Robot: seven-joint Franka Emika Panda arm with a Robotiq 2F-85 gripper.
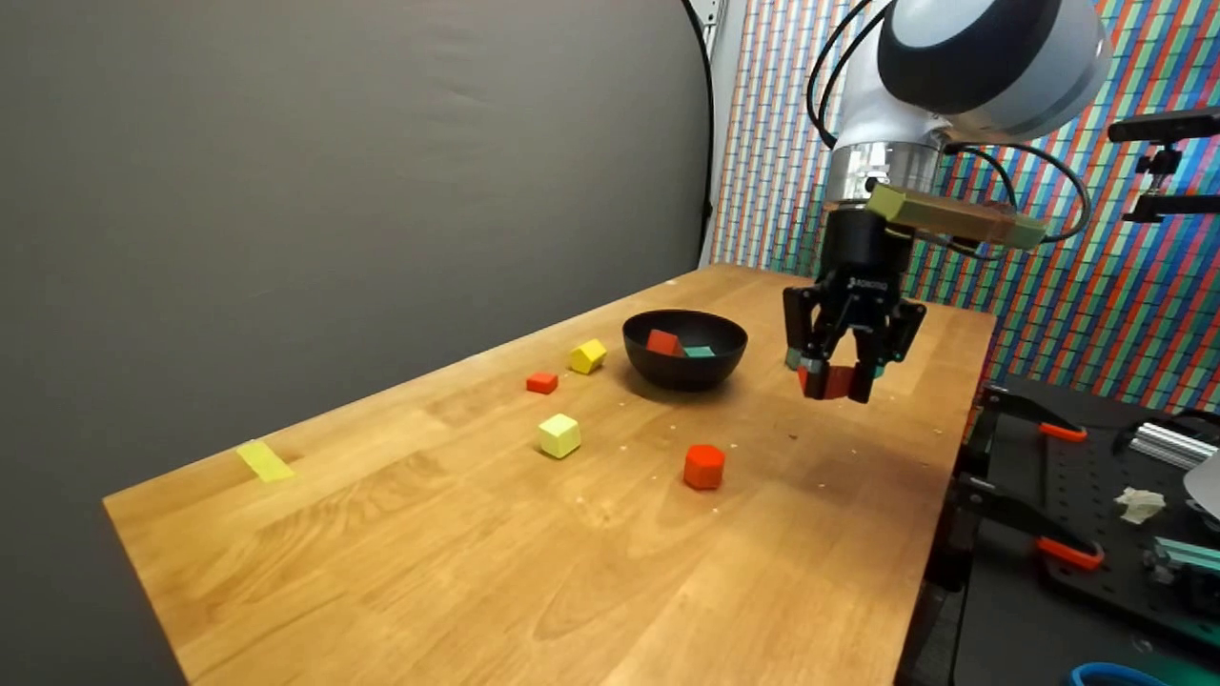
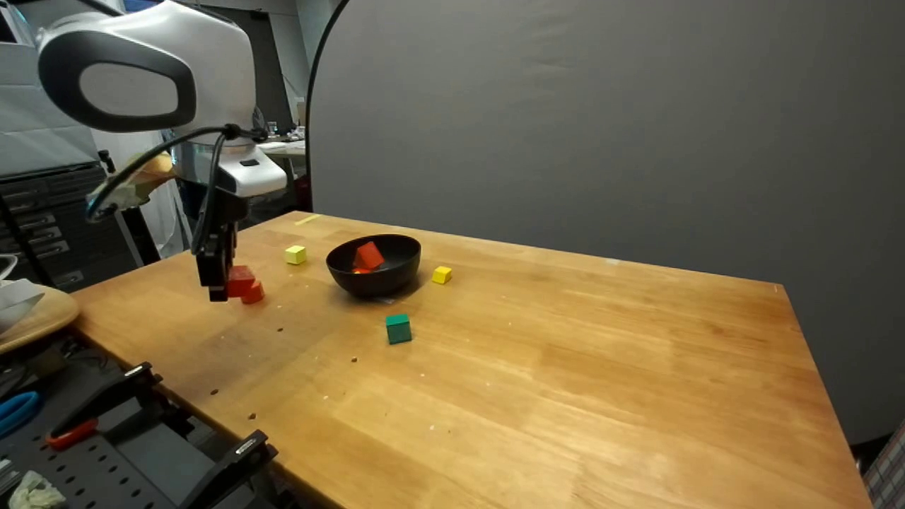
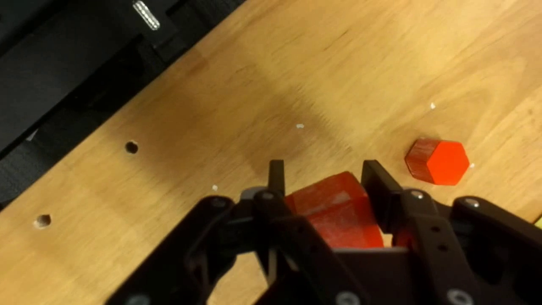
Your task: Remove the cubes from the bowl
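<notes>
Red block (image 3: 338, 212) held, outside the bowl (image 1: 681, 374)

Gripper (image 1: 839, 385), one: jaws closed on the red block, a side to each flank. Block appears lifted off the desk (image 2: 601, 367); long axis not readable, part of it hidden by the gripper in the wrist view.

Bowl, black, upright on the desk. Contents: tilted red cube (image 1: 664, 343); green piece (image 1: 699, 352), partly seen.

Loose on the desk: yellow cube (image 1: 588, 355), house-shaped; flat red piece (image 1: 541, 383); pale cube (image 1: 559, 435); hexagon (image 1: 704, 467), red; green cube (image 2: 398, 329).

Governing relation: the gripper hangs clear to one side of the bowl in both exterior views, toward the desk edge that shows in the wrist view. In that view the hexagon lies to the right of the jaws, near but apart from the block.

Judgement: removal of this block lacks only the setting down. A straight descent should miss the hexagon; drift toward it could knock it. Thereafter, the bowl probably calls for at least two more picks.
</notes>
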